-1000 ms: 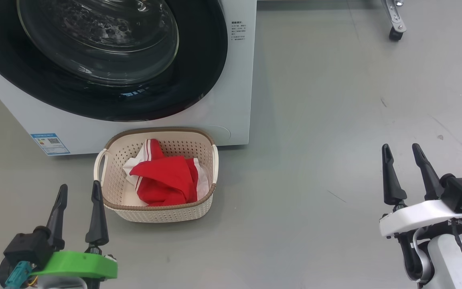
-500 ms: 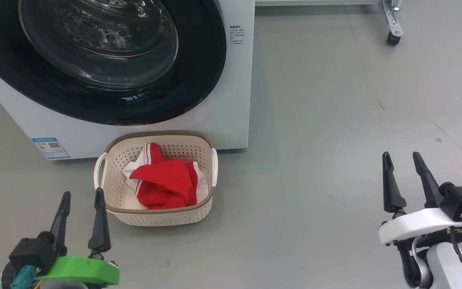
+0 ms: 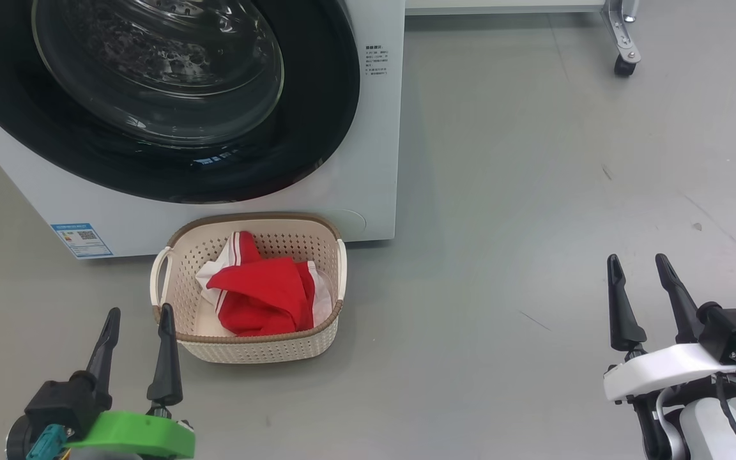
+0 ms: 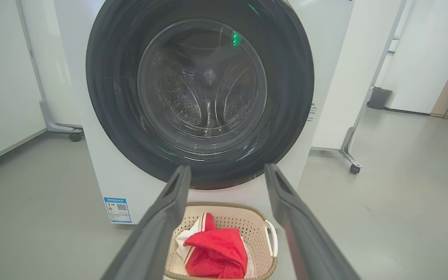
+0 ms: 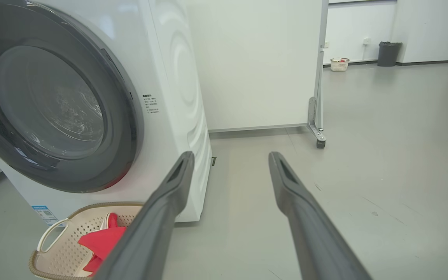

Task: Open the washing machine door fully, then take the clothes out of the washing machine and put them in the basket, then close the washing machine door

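My left gripper [image 3: 139,310], two long dark fingers on a green mount, sits at the lower left of the head view, fingers spread wide with nothing between them. My right gripper [image 3: 636,259], on a white mount at the lower right, is spread and empty too, over the bare grey floor [image 3: 534,191]. The bright red clothes with white stripes [image 3: 259,294] lie bunched inside the small cream perforated plastic basket with a brown rim [image 3: 259,348], low and left of centre. The basket stands just in front of the big white front-loading washing machine [image 3: 374,160]. The machine's round door with glossy black rim and clear glass bowl [image 3: 157,70] takes the upper left, lying flat against the machine's front.
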